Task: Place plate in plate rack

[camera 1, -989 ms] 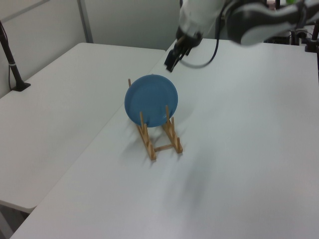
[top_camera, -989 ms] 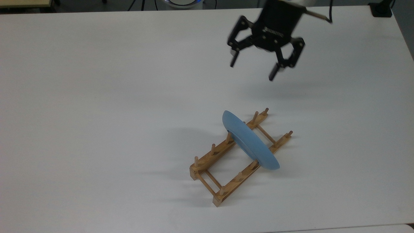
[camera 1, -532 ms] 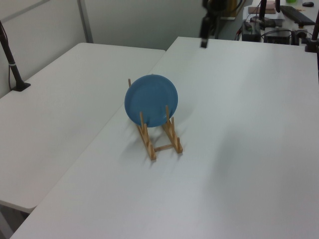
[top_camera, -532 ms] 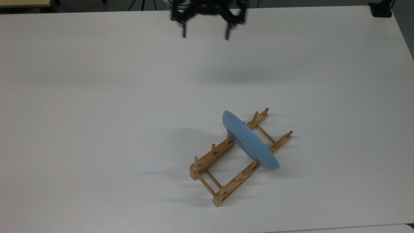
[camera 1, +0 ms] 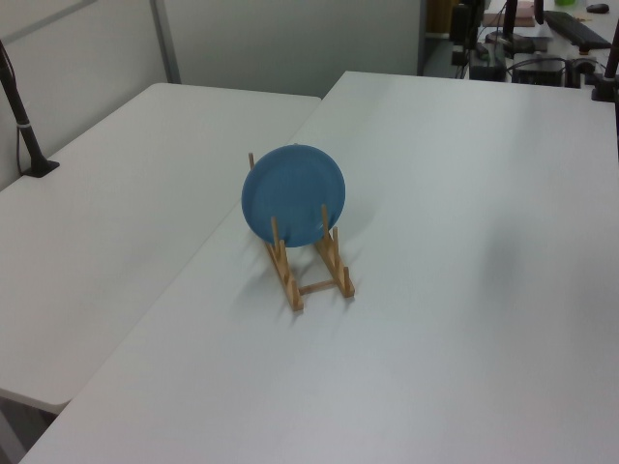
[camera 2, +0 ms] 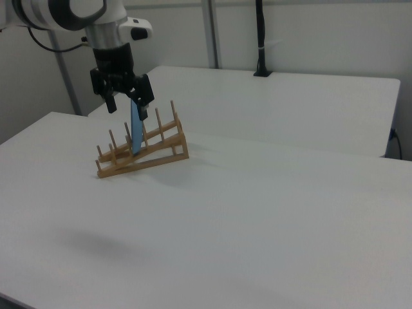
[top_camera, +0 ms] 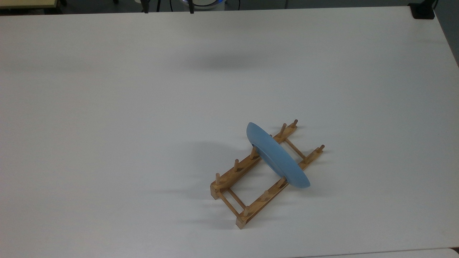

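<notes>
The light-blue plate [top_camera: 277,156] stands on edge in the wooden plate rack [top_camera: 232,173], held between pegs and leaning slightly. In the left view the plate [camera 1: 292,193] faces the camera above the rack [camera 1: 308,287]. The right view shows it edge-on as a thin blue strip [camera 2: 136,133] in the rack [camera 2: 149,156]. My gripper [camera 2: 127,101] is open with nothing between its fingers and hangs high, clear of the plate. In the top view the gripper [top_camera: 167,10] shows as two fingertips at the table's far edge, well away from the rack.
The rack sits on a wide white table [top_camera: 107,125]. A black clamp base [top_camera: 423,10] is at the top view's upper right corner. A second white table [camera 1: 97,203] adjoins on the left view's left, with a black pole [camera 1: 21,111] on it.
The open gripper has travelled from above the rack's far right to the top view's upper left, ending at the table's far edge. Plate and rack have not moved.
</notes>
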### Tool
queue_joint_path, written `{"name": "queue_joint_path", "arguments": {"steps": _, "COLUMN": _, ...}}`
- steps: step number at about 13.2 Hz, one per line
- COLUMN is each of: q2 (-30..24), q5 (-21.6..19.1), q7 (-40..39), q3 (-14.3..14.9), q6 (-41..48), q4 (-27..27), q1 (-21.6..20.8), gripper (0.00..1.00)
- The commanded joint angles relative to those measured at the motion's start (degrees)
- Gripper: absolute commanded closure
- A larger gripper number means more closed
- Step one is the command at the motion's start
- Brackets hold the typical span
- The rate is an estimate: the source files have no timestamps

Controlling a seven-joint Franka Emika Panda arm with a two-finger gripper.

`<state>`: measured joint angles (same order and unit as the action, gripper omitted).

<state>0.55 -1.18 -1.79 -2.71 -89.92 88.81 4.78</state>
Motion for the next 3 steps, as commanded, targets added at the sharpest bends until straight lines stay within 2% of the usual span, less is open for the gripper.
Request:
{"name": "queue_joint_path", "arguments": {"steps": 1, "q2": -1.79, "q5": -1.28, "q7": -0.23, "q3": -0.19, "q6": 1.68, "q4": 2.33, "q1": 1.11, "gripper": 0.00}}
{"name": "queue_joint_path", "arguments": {"steps": 3, "q2": -1.70, "q5": -1.28, "q7": -0.23, "q3": -0.19, "q6": 1.59, "q4": 2.24, "q1": 1.20, "gripper": 0.00}}
